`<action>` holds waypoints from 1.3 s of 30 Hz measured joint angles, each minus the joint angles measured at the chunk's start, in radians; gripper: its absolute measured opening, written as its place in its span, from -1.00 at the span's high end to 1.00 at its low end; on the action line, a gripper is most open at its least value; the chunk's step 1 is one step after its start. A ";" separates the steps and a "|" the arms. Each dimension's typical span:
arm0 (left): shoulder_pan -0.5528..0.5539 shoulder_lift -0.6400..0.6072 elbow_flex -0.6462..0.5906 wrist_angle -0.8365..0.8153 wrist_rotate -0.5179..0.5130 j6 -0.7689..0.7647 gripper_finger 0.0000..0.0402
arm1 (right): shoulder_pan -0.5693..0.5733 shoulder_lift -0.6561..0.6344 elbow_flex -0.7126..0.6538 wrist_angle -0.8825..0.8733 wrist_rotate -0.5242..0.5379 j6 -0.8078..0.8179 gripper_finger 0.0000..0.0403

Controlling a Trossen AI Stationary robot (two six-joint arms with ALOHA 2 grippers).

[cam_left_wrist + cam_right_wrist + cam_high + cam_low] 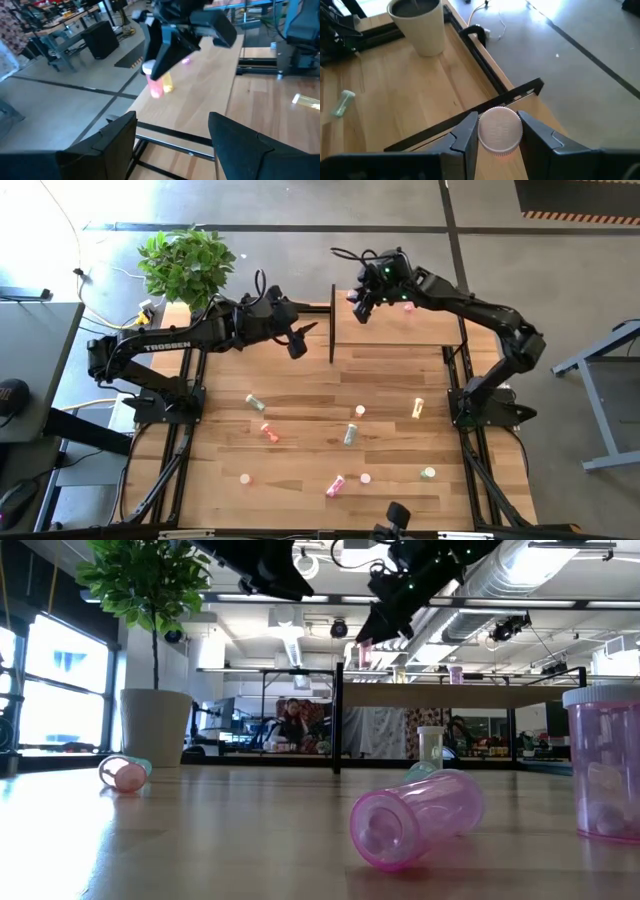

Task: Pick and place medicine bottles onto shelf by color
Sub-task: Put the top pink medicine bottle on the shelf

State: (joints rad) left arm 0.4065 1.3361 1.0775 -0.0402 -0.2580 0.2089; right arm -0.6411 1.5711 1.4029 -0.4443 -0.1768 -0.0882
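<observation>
My right gripper (358, 302) is shut on a pink bottle (500, 129) above the far-left corner of the light-wood shelf (400, 330), beside its black upright panel (332, 325). The left wrist view shows this bottle (154, 84) hanging under the fingers, with a yellow bottle (168, 83) standing on the shelf behind it. My left gripper (297, 342) is open and empty, left of the panel and above the table. Several pink, green, orange-red and yellow bottles stand or lie on the table, among them a pink one lying on its side (415, 815). My right gripper pinches the pink bottle's capped upper end (496, 131) between its two fingers. The fingers come from above, pointing down. The bottle hangs upright below them (365, 652), lifted clear of the shelf top.
A potted plant (185, 265) stands at the table's far left corner. Another pink bottle (455, 672) stands on the shelf. Loose bottles are spread over the table's near half, such as a yellow one (417, 408) and a green one (255, 402). People show in the room behind.
</observation>
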 joint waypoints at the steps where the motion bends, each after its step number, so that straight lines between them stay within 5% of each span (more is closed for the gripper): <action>1: 0.000 0.000 0.000 0.000 -0.006 0.000 -0.19 | 0.000 0.009 0.000 0.000 0.000 0.000 0.48; 39: 0.008 0.000 0.000 -0.001 -0.068 -0.014 -0.19 | -0.002 0.125 0.000 0.059 0.072 0.089 0.48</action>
State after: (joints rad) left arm 0.4147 1.3361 1.0775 -0.0408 -0.3260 0.1948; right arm -0.6429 1.6962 1.4030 -0.3850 -0.1048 0.0010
